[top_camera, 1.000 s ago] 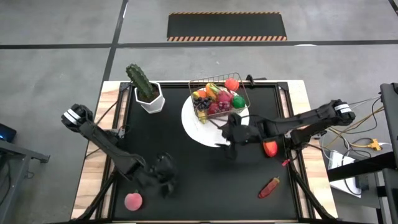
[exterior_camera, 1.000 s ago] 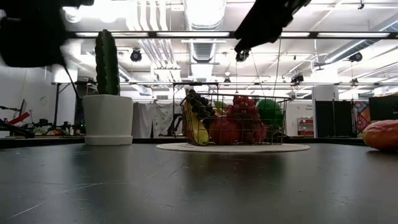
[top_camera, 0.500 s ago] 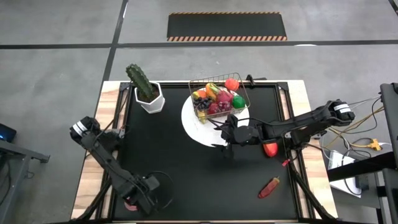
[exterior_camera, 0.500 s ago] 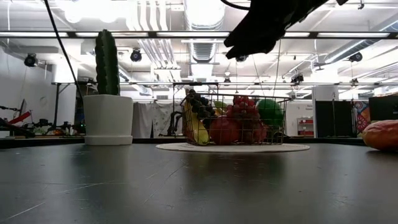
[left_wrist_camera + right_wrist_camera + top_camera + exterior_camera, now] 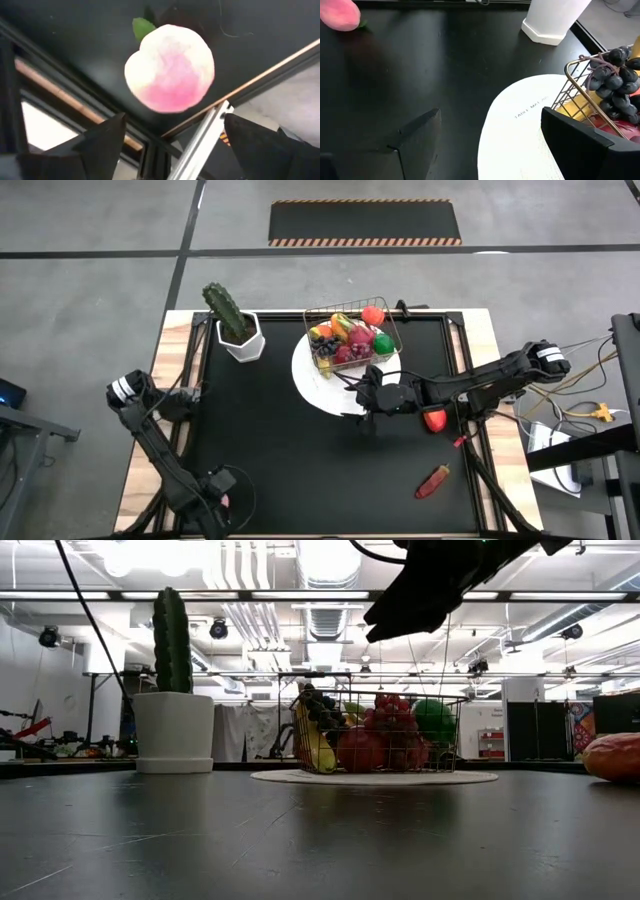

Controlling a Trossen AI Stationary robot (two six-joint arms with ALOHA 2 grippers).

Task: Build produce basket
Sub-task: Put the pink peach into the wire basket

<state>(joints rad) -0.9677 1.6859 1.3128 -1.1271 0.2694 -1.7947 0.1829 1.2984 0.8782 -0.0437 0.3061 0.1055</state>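
1. Now the left gripper (image 5: 215, 498) has swung down to the lower left of the high view, fingers spread above the pink peach (image 5: 170, 68), likely the next pick.
2. The basket (image 5: 351, 335) sits upper centre on a white plate (image 5: 312, 380), nearly full.
3. The right gripper (image 5: 372, 395) hovers beside it, spread, empty.
4. Black tabletop (image 5: 290, 450); workshop behind.

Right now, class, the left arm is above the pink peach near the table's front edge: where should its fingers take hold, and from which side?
Grip the pink peach across its round middle, coming straight down from above. It is ball-shaped, lying alone on the black mat beside the table frame, so no side is blocked. The left gripper is open with the fruit just beyond its fingertips; keep clear of the small green leaf.
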